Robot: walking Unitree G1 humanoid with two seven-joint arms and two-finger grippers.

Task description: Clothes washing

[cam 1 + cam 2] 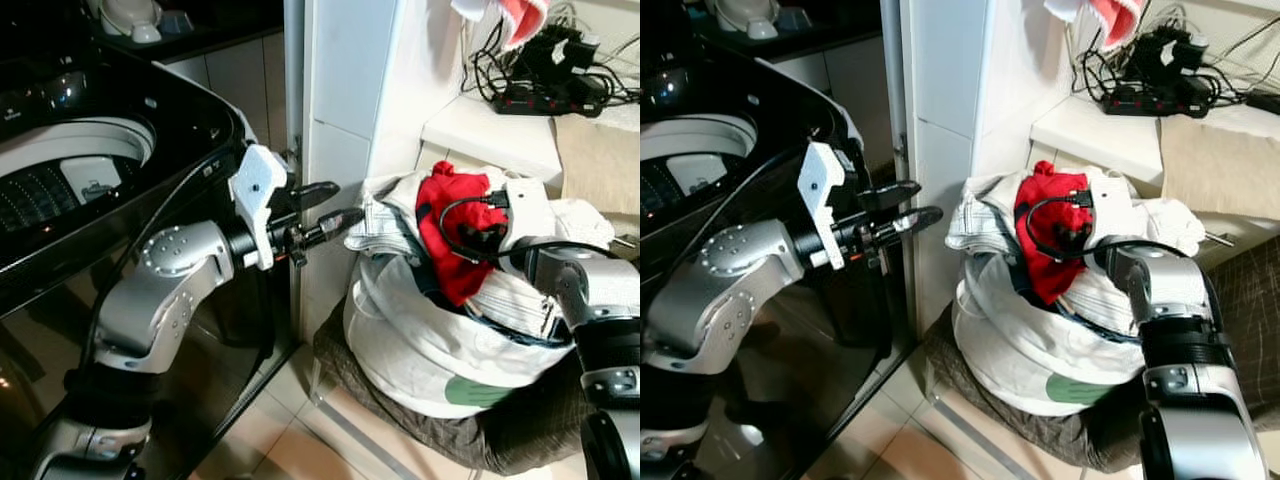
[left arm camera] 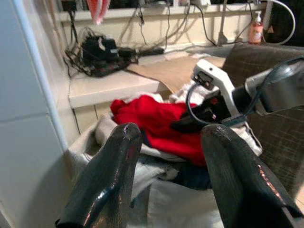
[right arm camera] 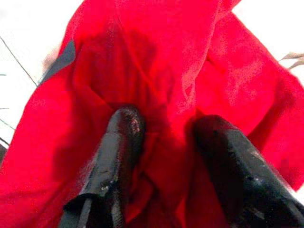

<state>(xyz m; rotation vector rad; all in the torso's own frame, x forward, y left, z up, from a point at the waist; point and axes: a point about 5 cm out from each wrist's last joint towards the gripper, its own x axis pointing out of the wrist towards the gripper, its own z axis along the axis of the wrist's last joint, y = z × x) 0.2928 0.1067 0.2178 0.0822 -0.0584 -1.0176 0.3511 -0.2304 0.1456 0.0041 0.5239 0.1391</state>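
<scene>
Two grippers are at work before us, one on each of our silver arms. Our right gripper (image 3: 164, 142) is pushed down into a red garment (image 1: 452, 225), its two black fingers (image 3: 118, 156) a moderate gap apart with folds of the red cloth bunched between and around them; we cannot tell whether they have actually closed on the fabric. That garment lies on top of a heap of pale clothes stuffed into a white laundry bag (image 1: 420, 340), which sits on a brown checked cushion (image 1: 440, 430) on the tiled floor (image 1: 290, 440), just beside a white tiled pillar (image 1: 345, 90). A strip of dark blue cloth (image 1: 500, 310) shows at the bag's mouth, under the red piece.

Our left gripper (image 1: 325, 207) hangs in the air between the washing machine (image 1: 110, 170) and the bag, its fingers (image 2: 109, 175) spread wide and holding nothing, pointing toward the laundry. The machine is a black top-loader with its lid up, and we can see the drum's pale rim inside. On the ledge (image 1: 490, 130) behind the bag lies a tangle of black cables and a power strip (image 1: 545, 70), with a red and white cloth (image 1: 505, 15) hanging above
</scene>
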